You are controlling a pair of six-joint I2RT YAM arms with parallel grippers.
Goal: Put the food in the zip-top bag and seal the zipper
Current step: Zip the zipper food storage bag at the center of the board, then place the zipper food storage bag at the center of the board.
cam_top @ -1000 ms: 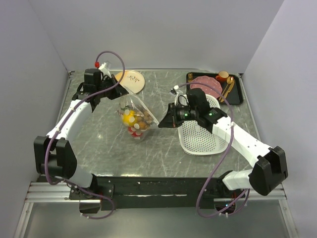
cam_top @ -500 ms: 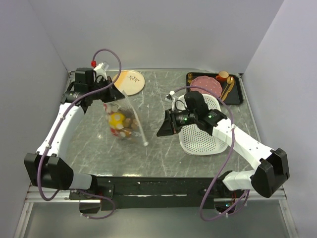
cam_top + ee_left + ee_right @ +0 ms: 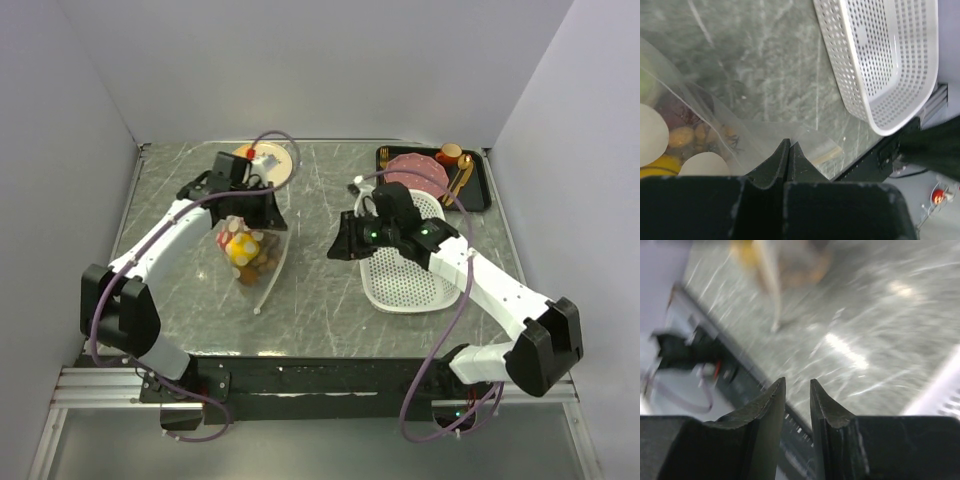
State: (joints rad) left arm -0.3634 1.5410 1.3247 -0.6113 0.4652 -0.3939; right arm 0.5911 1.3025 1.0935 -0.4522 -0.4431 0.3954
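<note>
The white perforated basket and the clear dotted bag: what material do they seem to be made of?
The white perforated basket looks like rigid moulded plastic, smooth and slightly glossy: even rows of holes, a rounded rim, soft highlights. The clear dotted zip-top bag looks like thin flexible plastic film, glossy: the toy food shows through it and it creases.

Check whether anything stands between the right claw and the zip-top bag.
Nothing visible: only bare table lies between the right claw and the zip-top bag, which the left claw pinches.
</note>
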